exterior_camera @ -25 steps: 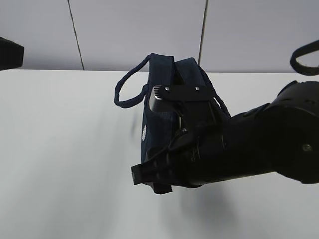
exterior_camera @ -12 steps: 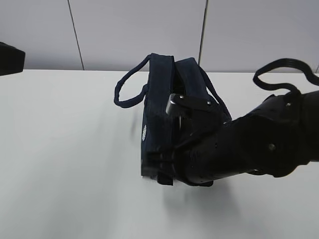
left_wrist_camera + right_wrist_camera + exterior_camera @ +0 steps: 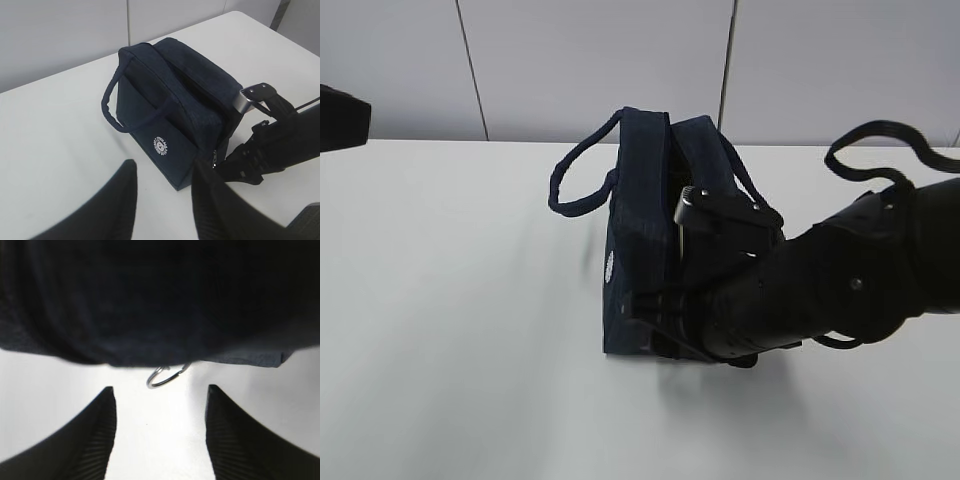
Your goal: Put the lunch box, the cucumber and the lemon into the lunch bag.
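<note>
You are bringing the right gripper (image 3: 160, 435) in low against the near end of the lunch bag (image 3: 640, 230), which is standing upright on the white table (image 3: 450, 330) with its handles up. In the right wrist view the metal ring pull (image 3: 164, 376) is hanging just beyond the fingertips, centred between them and slightly ahead, so the coming pinch is turning on that gap: the ring is lying straight forward of the fingers (image 3: 95, 435), not yet between them. Those fingers are standing wide apart and holding nothing. Your left gripper (image 3: 160, 200) is hovering well back from the bag's logo side, fingers moderately apart and empty; the right arm is clearly the nearer one. The lunch box, cucumber and lemon are not showing anywhere. The right arm is blocking the bag's near end in the exterior view, and you cannot tell how far the zipper is running.
</note>
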You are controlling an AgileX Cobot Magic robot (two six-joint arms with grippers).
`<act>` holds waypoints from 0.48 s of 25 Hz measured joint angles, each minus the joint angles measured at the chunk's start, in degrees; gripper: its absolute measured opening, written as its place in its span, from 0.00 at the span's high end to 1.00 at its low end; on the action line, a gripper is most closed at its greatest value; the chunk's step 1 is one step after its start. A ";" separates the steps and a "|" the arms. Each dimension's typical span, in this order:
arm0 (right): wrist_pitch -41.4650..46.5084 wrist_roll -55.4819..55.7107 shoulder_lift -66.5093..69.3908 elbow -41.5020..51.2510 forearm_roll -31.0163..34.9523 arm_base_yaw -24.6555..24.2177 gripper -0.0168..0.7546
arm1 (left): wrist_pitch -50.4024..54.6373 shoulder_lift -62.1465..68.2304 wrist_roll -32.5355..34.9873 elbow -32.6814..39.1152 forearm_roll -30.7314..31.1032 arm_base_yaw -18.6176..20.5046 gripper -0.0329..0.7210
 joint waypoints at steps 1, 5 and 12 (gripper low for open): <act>-0.30 0.00 0.42 0.00 0.14 0.00 0.43 | 0.00 0.00 0.00 0.00 0.00 0.00 0.63; -1.94 0.12 1.55 0.00 0.60 0.00 0.43 | 0.00 0.00 0.00 0.00 -0.12 0.00 0.63; -5.13 0.12 3.44 0.00 2.30 0.00 0.43 | 0.00 0.00 0.00 0.00 -0.12 0.00 0.63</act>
